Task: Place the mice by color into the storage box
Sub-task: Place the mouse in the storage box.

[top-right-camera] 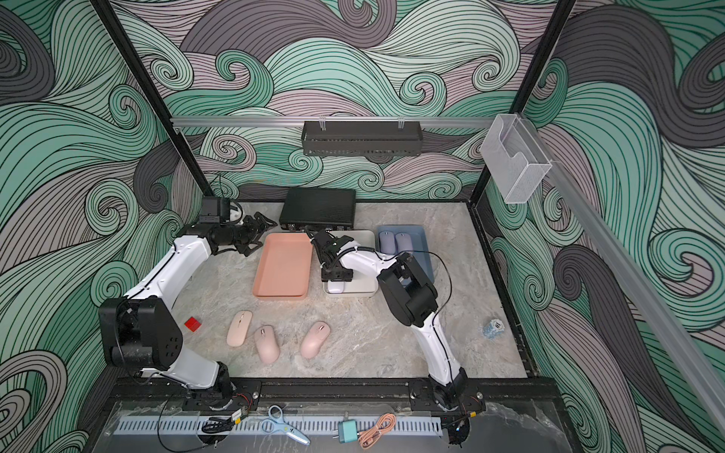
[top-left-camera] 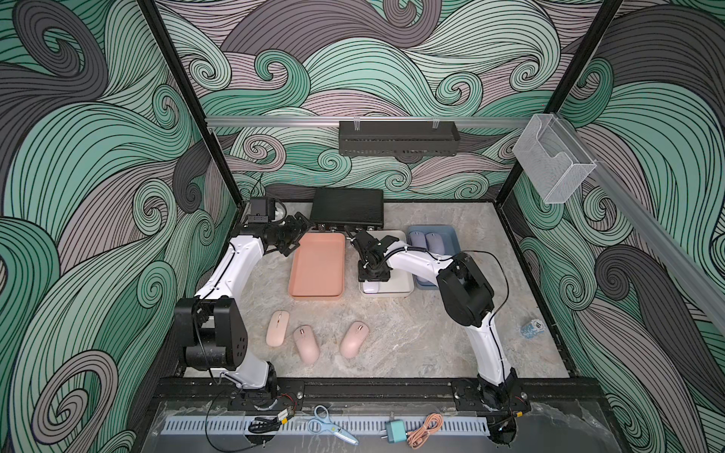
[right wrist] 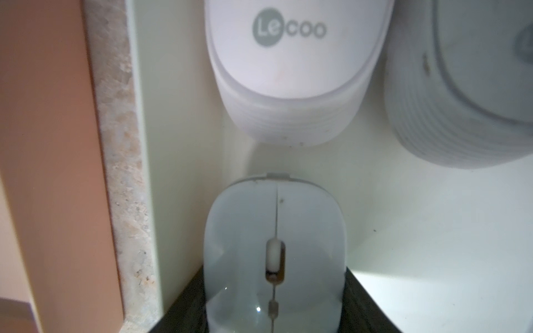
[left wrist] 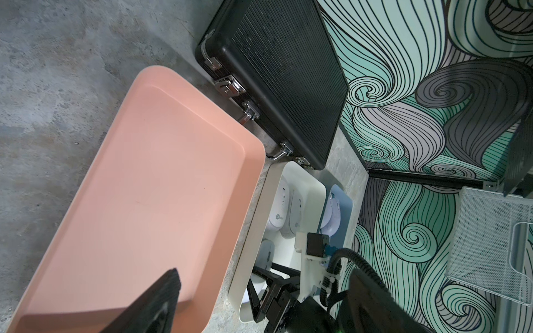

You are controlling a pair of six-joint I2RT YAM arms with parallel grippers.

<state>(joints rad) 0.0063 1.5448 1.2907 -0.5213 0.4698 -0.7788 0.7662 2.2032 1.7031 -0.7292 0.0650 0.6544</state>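
Three pink mice (top-left-camera: 277, 328) (top-left-camera: 306, 344) (top-left-camera: 354, 339) lie on the table in front of the trays. The salmon-pink tray (top-left-camera: 317, 266) is empty. My left gripper (top-left-camera: 297, 235) hangs open and empty at its far left corner; both fingers show in the left wrist view. My right gripper (top-left-camera: 370, 280) is low over the near end of the white tray (top-left-camera: 400, 286), opening around a white mouse (right wrist: 274, 245). Two more white mice (right wrist: 288, 72) (right wrist: 476, 86) lie further in. Two purple mice (top-left-camera: 417, 240) (top-left-camera: 434, 242) show in the blue tray (top-left-camera: 451, 235), partly hidden by the right arm.
A black briefcase (top-left-camera: 347, 208) stands right behind the trays. A small red block (top-right-camera: 192, 324) lies near the left arm, a blue-white object (top-left-camera: 532, 328) at the right. A white mesh bin (top-left-camera: 553, 161) and black shelf (top-left-camera: 398, 139) hang on the walls.
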